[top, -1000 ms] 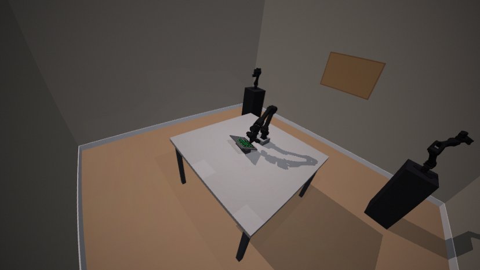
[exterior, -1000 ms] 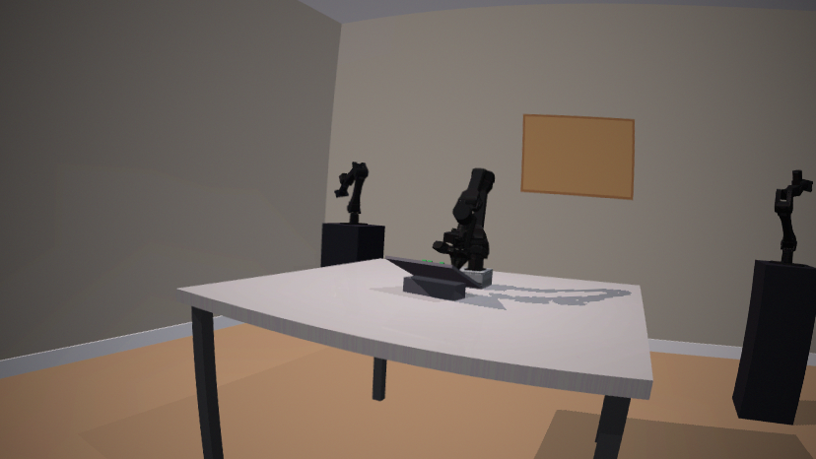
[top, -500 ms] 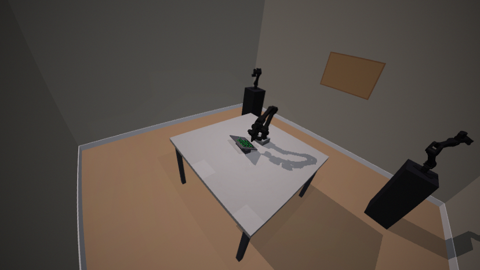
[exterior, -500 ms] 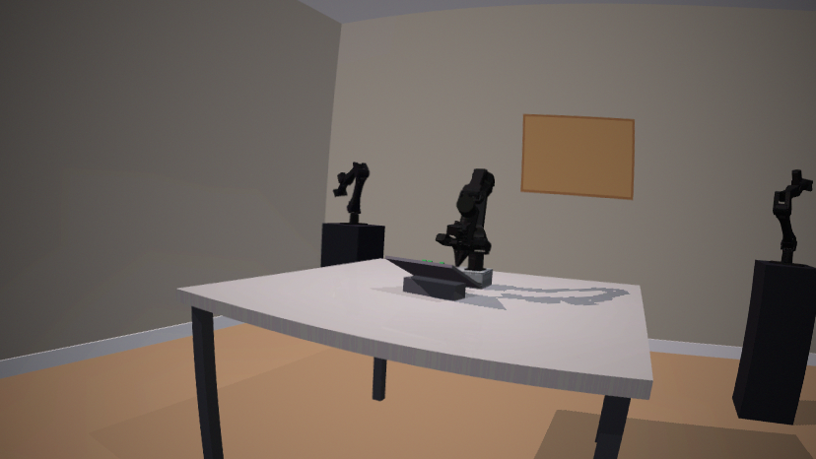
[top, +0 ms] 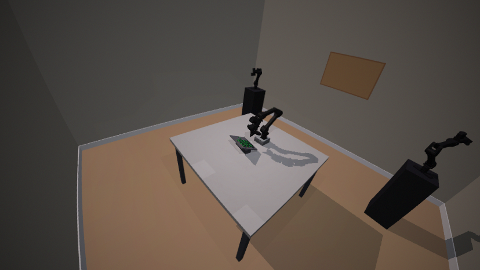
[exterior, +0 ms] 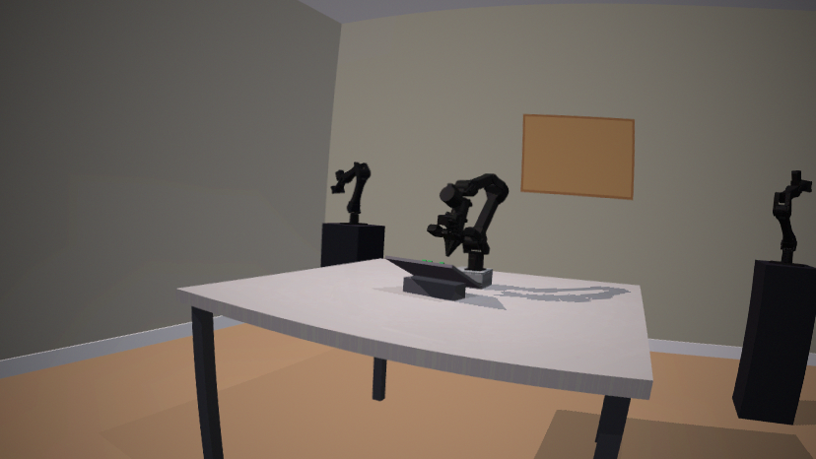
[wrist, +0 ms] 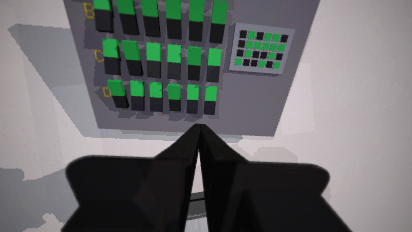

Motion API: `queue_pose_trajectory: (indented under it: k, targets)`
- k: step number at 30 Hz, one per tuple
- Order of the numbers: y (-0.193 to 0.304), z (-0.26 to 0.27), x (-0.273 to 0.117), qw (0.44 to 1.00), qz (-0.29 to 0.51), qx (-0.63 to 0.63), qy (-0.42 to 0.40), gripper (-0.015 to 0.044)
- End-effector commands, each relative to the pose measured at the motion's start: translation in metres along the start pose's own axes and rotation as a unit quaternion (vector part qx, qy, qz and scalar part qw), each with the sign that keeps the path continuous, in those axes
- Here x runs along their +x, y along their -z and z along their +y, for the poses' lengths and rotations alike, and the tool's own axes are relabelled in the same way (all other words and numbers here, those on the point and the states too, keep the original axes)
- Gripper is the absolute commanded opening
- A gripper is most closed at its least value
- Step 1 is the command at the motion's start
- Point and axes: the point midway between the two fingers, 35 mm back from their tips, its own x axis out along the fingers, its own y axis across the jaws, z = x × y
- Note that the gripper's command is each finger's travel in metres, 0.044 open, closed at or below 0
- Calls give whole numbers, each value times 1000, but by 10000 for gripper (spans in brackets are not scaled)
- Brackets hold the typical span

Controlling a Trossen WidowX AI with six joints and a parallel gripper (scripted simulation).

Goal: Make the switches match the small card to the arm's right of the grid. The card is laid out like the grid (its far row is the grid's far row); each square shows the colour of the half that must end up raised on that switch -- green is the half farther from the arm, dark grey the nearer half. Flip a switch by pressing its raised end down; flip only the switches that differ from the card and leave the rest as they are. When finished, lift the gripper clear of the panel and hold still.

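The tilted grey panel [wrist: 250, 107] [exterior: 456, 275] holds switches with green far halves and dark near halves. The card [wrist: 255, 70] right of the grid shows, in its nearest row, green, dark, dark, green, dark, green. By shading, row D's first switch [wrist: 118, 94] and fourth switch [wrist: 174, 97] have green raised; its last switch [wrist: 210, 100] looks dark-raised. Rows B and C look like the card's rows. Row A is outside the wrist view. My gripper [wrist: 199, 129] [exterior: 449, 254] is shut and empty, above the panel's near edge, clear of the switches.
The panel rests on a dark block [exterior: 434, 288] on the white table [top: 218, 181]. The arm's light base [top: 262, 139] stands just behind the panel's near edge. Two other arms stand on black pedestals [top: 253, 100] [top: 403, 194] away from the table.
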Motion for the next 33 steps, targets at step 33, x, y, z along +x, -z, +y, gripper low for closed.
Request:
queue_pose_trajectory:
  k: [33]
  targets:
    - [7, -13, 59, 1000, -17, -3, -1, 0]
